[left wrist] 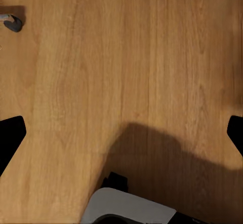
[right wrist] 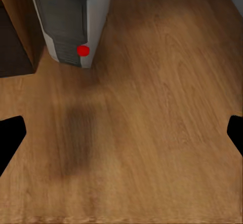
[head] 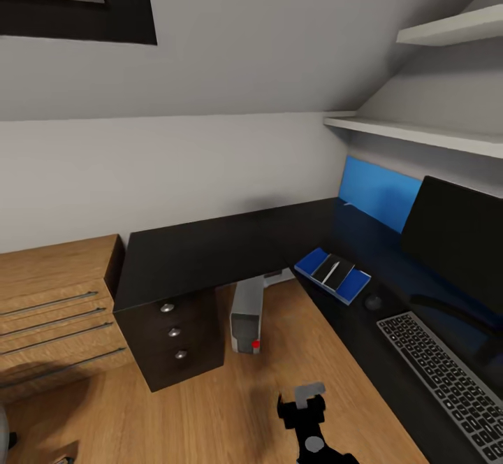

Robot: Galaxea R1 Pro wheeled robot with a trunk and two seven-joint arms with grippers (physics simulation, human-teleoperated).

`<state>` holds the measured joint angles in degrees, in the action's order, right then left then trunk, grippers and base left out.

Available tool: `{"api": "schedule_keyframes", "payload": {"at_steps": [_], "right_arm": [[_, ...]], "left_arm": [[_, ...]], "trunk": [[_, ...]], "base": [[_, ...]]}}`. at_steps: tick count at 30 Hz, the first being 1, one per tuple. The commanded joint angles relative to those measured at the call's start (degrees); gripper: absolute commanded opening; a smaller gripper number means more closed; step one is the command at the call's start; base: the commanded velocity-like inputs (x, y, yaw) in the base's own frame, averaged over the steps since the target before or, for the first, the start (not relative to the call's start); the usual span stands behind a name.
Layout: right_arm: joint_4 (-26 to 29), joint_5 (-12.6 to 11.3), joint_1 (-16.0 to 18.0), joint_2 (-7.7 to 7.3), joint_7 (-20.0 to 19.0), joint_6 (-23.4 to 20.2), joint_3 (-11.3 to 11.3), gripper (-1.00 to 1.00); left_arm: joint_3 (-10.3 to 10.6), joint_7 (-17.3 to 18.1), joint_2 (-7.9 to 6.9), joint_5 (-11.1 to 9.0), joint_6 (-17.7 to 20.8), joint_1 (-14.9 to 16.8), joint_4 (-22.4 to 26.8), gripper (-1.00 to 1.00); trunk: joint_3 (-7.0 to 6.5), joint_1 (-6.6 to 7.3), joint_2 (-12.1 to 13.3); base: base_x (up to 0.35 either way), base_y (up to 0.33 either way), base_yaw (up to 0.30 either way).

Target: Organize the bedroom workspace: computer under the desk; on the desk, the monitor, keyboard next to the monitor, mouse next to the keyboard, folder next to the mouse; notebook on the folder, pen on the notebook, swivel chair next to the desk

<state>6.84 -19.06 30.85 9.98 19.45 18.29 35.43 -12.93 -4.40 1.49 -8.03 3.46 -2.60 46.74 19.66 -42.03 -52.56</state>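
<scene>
Right pincer [head: 308, 401] near unlabelled computer [head: 247, 315] under desk [head: 209, 249].

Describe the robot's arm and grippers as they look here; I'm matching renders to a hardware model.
In the head view, the right gripper is matte black with a pale grey bracket on top and a round grey disc on the arm below. In each wrist view, black fingertips poke in at both edges. No cables or markings are visible.

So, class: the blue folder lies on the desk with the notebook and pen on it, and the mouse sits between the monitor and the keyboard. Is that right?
Not quite. In the head view the mouse sits between the folder and the keyboard, not between monitor and keyboard. The rest holds.
</scene>
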Motion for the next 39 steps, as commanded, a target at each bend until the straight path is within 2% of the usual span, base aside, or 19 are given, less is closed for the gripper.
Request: {"api": "schedule_keyframes", "payload": {"at_steps": [1,2,6,9,12,14,16,17,26,33,39], "right_arm": [[-1.76,-0.51,-1.03,0.02,-0.35,1.21,0.35,1.00],[-2.69,-0.55,-2.21,0.02,-0.62,2.17,0.17,1.00],[-4.93,-0.87,-4.38,-0.76,-0.94,3.27,0.03,1.00],[-6.06,-0.90,-4.88,-1.27,-1.14,3.64,0.07,1.00],[-6.34,-0.87,-5.08,-1.45,-1.20,4.07,0.07,1.00],[-6.49,-0.87,-5.31,-1.53,-1.23,5.05,0.07,1.00],[-6.57,-0.88,-5.51,-1.56,-1.24,6.45,0.11,1.00],[-6.76,-0.87,-5.96,-1.55,-1.25,8.50,0.17,1.00],[-6.78,-0.72,-6.35,-1.58,-1.26,9.53,0.18,1.00],[-6.76,-0.67,-6.41,-1.62,-1.26,10.15,0.16,1.00],[-6.78,-0.71,-6.41,-1.54,-1.26,10.25,0.21,1.00]], "left_arm": [[-0.01,-0.10,0.03,-0.61,-2.75,-0.03,-2.08,1.00],[0.00,-0.09,-0.07,-0.60,-6.34,-0.03,-5.56,1.00],[0.01,-0.05,-0.39,-0.54,-13.00,-0.03,-10.50,1.00],[0.01,0.01,-0.50,-0.59,-14.33,-0.03,-11.62,1.00],[0.01,0.09,-0.74,-0.65,-14.60,-0.02,-12.28,1.00],[0.01,0.18,-1.43,-0.67,-14.37,-0.01,-13.70,1.00],[-0.01,0.27,-2.44,-0.73,-13.70,0.01,-15.71,1.00],[-0.05,0.33,-3.61,-0.82,-11.94,0.15,-18.22,1.00],[-0.04,0.35,-4.01,-0.85,-11.21,0.23,-19.22,1.00],[-0.07,0.35,-3.96,-0.79,-11.34,0.23,-19.31,1.00],[-0.07,0.35,-3.95,-0.77,-11.48,0.23,-19.35,1.00]], "trunk": [[-0.13,0.22,0.37],[-0.31,0.44,0.77],[-1.03,1.31,2.37],[-1.57,1.97,3.58],[-2.11,2.63,4.78],[-2.46,3.07,5.58],[-2.82,3.51,6.38],[-3.00,3.73,6.79],[-4.62,5.71,10.40],[-5.88,7.24,13.20],[-6.95,8.56,15.61]], "base": [[0.000,0.000,0.000],[0.000,0.000,0.000],[0.000,0.000,0.000],[0.000,0.000,0.000],[0.000,0.000,0.000],[0.000,0.000,0.000],[0.000,0.000,0.000],[0.000,0.000,0.000],[-0.037,0.000,0.000],[-0.275,-0.054,0.010],[-0.327,-0.121,0.170]]}}
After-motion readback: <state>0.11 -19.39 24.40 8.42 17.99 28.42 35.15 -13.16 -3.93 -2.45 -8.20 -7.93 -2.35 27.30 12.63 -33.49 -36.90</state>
